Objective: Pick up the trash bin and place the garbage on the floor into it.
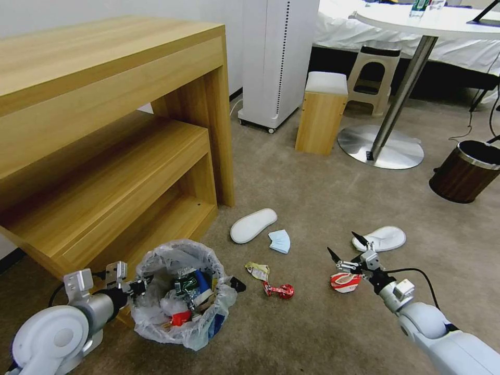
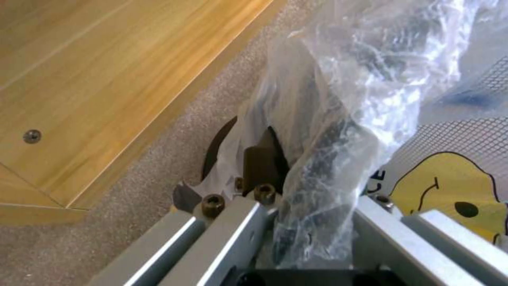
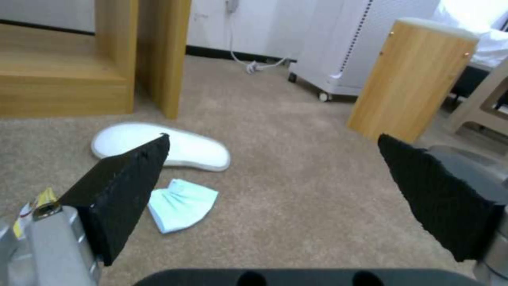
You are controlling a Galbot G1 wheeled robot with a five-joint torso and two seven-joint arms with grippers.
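Left tool (image 2: pixel 317 206) pinching trash bin (image 1: pixel 179 291) liner.

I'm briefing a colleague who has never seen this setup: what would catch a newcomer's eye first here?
Probably the trash bin, its crinkled bag stuffed with rubbish, with the left gripper shut on its rim beside the wooden shelf unit. Next, the litter on the beige carpet: two white slippers, a face mask, and wrappers. The right gripper hangs open above a red-white piece of litter.
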